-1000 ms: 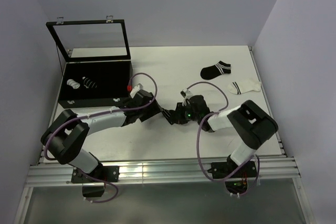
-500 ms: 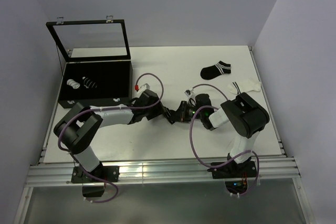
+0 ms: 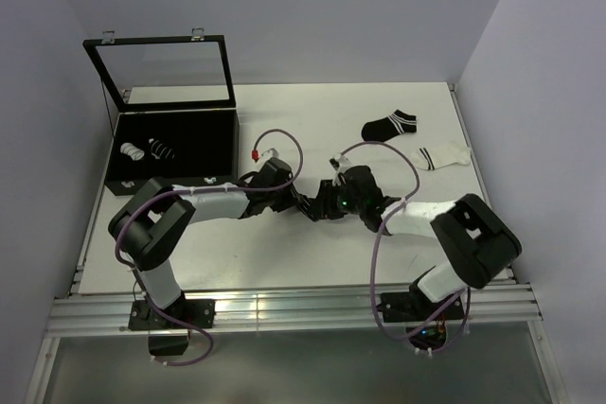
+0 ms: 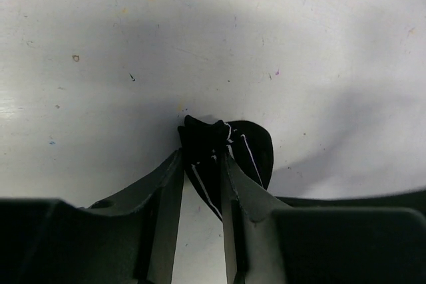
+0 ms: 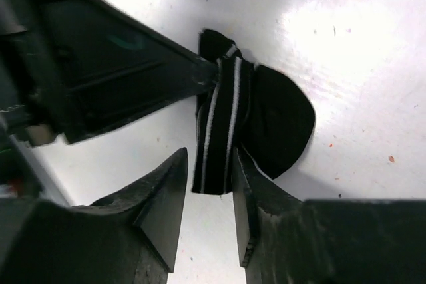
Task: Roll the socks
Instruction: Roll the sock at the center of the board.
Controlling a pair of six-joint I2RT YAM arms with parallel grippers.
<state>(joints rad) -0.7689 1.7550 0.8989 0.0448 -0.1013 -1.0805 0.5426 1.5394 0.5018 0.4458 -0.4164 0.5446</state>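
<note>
1. Centrally, near the middle of the white table (image 3: 312,111), both arms reach inward and their tools meet tip to tip over one striped black sock (image 5: 279,118).
2. That sock lies on the table surface, partly bunched. Its cuff end with thin white stripes is gathered into a narrow band, and the rounded black remainder spreads out flat beside it.
3. The left gripper (image 4: 202,157) has its fingers drawn close together, with the bunched end of the sock filling the gap at the tips, so it is pinching the sock there. Farther back between the fingers, bare table shows through.
4. The right gripper (image 5: 210,164) stands with its fingers a little spread, one on each side of the striped band. One finger touches the fabric, while a sliver of table shows between the other finger and the band, so it is not clamping.
5. In the right wrist view, the left tool's dark tip meets the upper end of the same striped band.
6. A flat black sock (image 3: 389,125) with white stripes lies toward the far right of the table, well apart from the tools. A flat white sock (image 3: 441,155) with black stripes lies just beside it, nearer the right edge.
7. A black box (image 3: 170,180) sits at the table's left side with its glass lid (image 3: 166,71) propped open. Two rolled bundles lie side by side inside, one mostly white (image 3: 133,151) and one mostly black (image 3: 161,149).
</note>
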